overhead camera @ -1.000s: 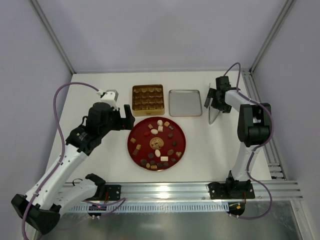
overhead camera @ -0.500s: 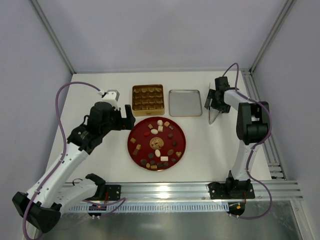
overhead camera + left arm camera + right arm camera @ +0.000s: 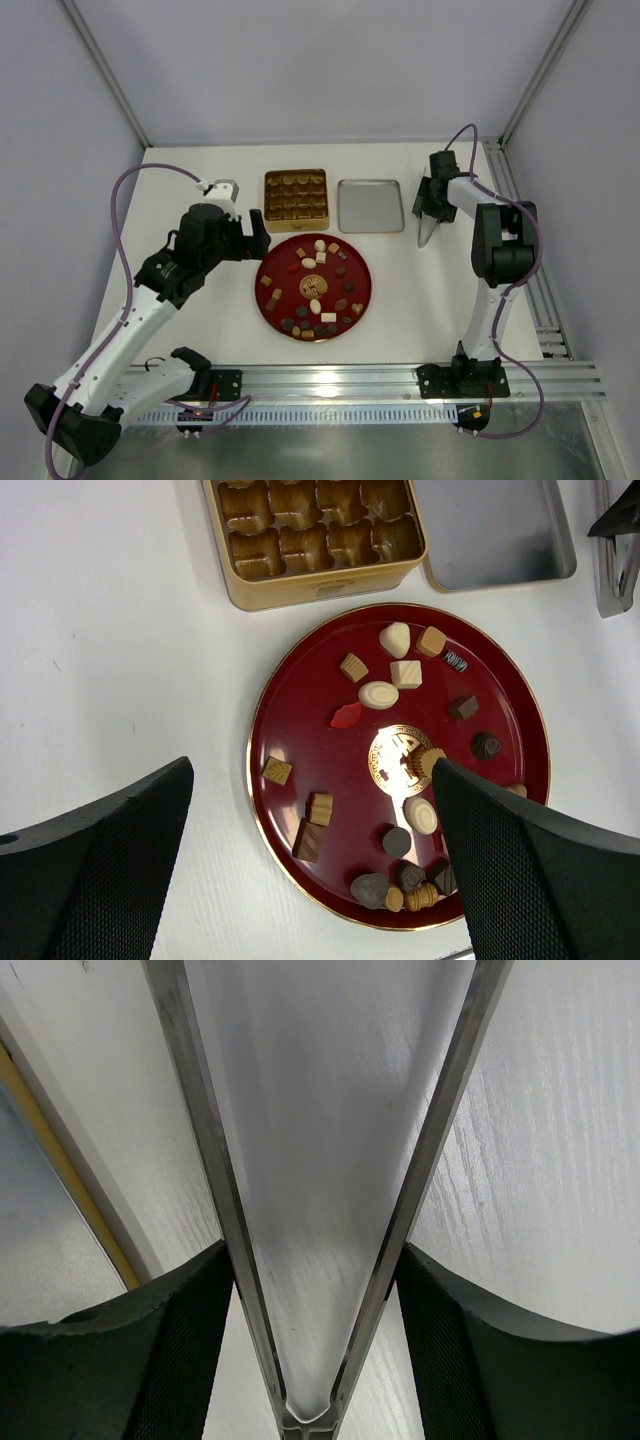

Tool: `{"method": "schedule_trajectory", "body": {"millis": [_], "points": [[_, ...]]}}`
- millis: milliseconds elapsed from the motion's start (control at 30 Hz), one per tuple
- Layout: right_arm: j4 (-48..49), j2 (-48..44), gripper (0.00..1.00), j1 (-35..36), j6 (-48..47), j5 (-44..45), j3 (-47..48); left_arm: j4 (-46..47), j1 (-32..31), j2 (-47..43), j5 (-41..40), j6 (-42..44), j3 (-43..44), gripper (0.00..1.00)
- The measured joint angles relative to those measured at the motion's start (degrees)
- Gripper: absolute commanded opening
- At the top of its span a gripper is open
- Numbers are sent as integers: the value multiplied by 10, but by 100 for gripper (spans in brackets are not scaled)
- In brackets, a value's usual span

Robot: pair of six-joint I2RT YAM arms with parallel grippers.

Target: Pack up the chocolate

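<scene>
Many small chocolate pieces [image 3: 318, 285] in dark brown, tan and cream lie scattered on the round red plate [image 3: 275, 262]. In the left wrist view the chocolates [image 3: 378, 695] lie on that plate [image 3: 300, 695]. My left gripper [image 3: 256, 232] is open and empty, hovering above the plate's left edge; its gap [image 3: 312, 775] spans the plate's lower half. The gold gridded box [image 3: 295, 193] stands behind the plate and also shows in the left wrist view [image 3: 310, 530]. My right gripper [image 3: 428, 200] is part open around a pair of silver tongs; the wrist view shows the gripper [image 3: 312, 1260] clamping those tongs [image 3: 320, 1140].
A shallow silver tray [image 3: 370, 205] lies right of the gold box and also shows in the left wrist view [image 3: 500, 530]. The metal frame rail [image 3: 400, 380] runs along the near edge, and frame posts stand at the back corners.
The left gripper stayed where it was. The right wrist turned a little, and the silver tongs now look narrower.
</scene>
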Motion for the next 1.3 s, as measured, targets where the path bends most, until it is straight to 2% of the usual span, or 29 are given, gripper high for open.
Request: {"method": "schedule_trajectory", "body": {"millis": [167,567,867,1067,1300], "points": [[-20,-27,64,0,-2,0,0,0,0,0,0,0,0,100],[-54,-189,64,0,-6,0,-9,0,0,0,1,0,0,100],[-85,-280,55,6,-6,-12,-50,0,0,0,3,-1,0,100],[-102,-343,53,41,-6,-26,-63,0,0,0,2,-1,0,100],[-117,-406,51,114,2,-39,-81,0,0,0,1,-1,0,100]]}}
